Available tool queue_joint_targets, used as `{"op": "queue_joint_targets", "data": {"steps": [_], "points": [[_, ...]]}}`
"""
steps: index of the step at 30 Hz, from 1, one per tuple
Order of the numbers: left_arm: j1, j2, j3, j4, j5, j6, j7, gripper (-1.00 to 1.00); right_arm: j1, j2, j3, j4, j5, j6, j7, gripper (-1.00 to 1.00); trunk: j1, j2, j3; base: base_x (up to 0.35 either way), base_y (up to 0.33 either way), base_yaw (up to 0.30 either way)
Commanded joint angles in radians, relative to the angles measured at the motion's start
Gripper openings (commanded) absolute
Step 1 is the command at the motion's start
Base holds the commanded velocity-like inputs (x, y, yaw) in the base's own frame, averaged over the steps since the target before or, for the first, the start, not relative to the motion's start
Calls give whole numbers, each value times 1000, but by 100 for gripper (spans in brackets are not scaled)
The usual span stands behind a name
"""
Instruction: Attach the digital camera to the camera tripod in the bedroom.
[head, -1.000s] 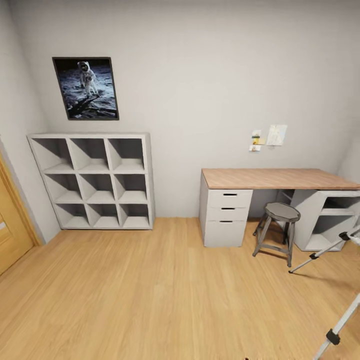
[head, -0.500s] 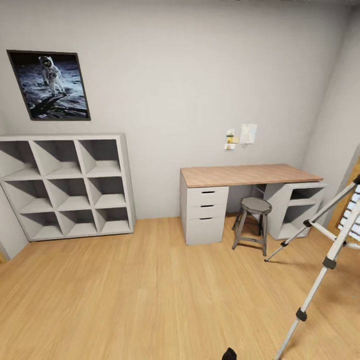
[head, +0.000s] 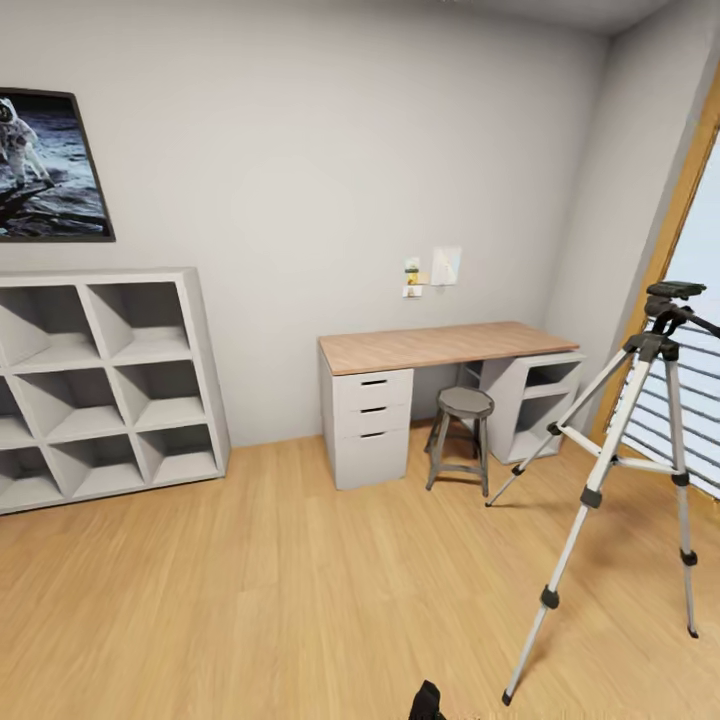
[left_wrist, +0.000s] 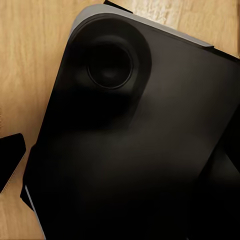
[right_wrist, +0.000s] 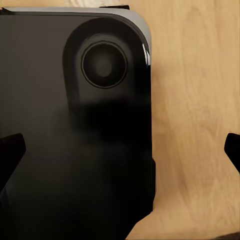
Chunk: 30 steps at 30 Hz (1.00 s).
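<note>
- Head view gives you the camera tripod standing at the right of the room on the light wood floor, its three silver legs spread and its black head at the top, beside the wood-framed window.
- Your grey stool sits in front of the desk, just left of the tripod's far leg; it touches neither.
- Against the back wall you have a white drawer unit under the desk's left end, and a white cube shelf well to the left, with an astronaut picture above it.
- A small black shape at the bottom edge is too cropped for you to identify.
- Left wrist view shows you a black robot body panel over wood floor, with one dark fingertip at the edge; you cannot tell whether that gripper is apart or together.
- Right wrist view shows you dark fingertips at both edges, set wide apart with nothing between them.
</note>
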Motion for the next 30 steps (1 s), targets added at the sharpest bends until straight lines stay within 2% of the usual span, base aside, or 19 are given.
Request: {"op": "queue_joint_targets", "data": {"steps": [1,13,30], "points": [[1,0,0,-2,5,-1,0,100,0,0,-4,0,-1,-3,-1,100,0,0,-1,0,0,-287],[1,1,-3,-2,5,-1,-1,100,0,0,-4,0,-1,-3,-1,100,0,0,-1,6,4,-254],[1,1,-8,-2,-1,-1,-4,100,0,-3,2,0,5,-3,-1,100,0,0,-1,220,203,-12]]}}
